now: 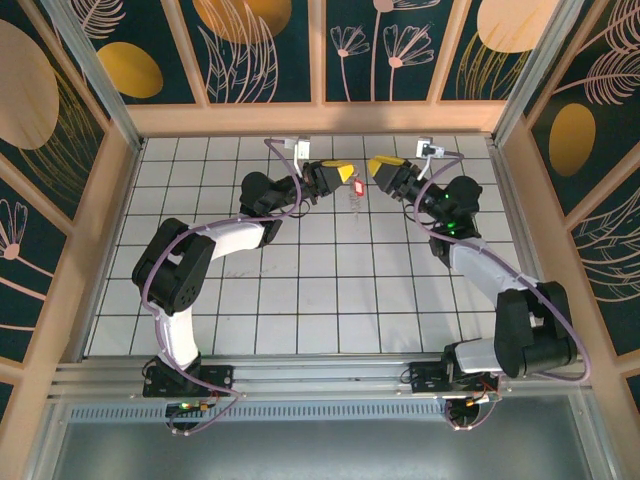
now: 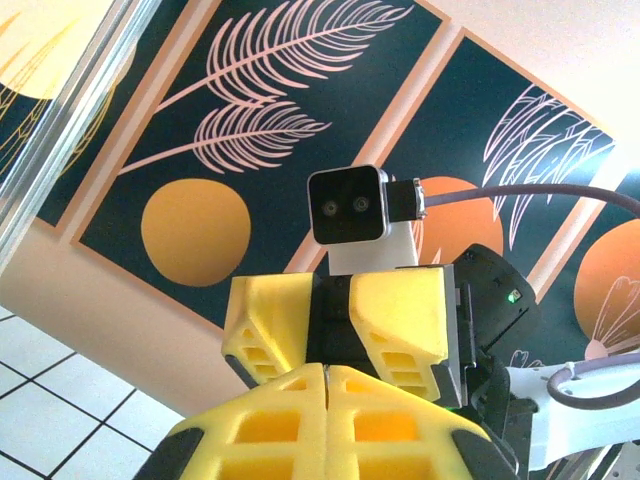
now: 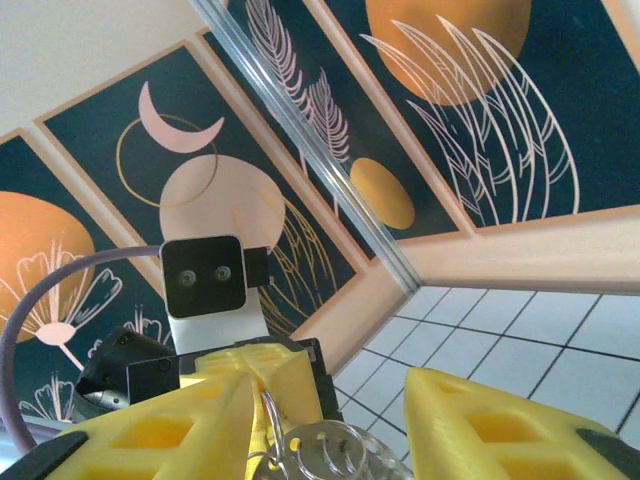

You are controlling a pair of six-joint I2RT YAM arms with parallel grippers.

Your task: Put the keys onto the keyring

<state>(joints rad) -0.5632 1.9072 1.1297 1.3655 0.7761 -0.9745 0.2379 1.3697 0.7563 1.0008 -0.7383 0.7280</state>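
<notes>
Top external shows your left hand [image 1: 346, 175] shut, seemingly pinching the keyring [image 3: 325, 452], with the red key [image 1: 354, 191] dangling just beneath, above the counter [image 1: 300, 290]. Your right hand [image 1: 379, 166] stands open, its fingers just short of the keyring. Move it forward to the keyring so nothing snags.

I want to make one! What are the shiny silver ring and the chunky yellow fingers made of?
The shiny silver ring looks like polished metal: it glints with bright highlights. The chunky yellow fingers look like matte plastic, perhaps foam: dull surface, moulded square hollows.
</notes>
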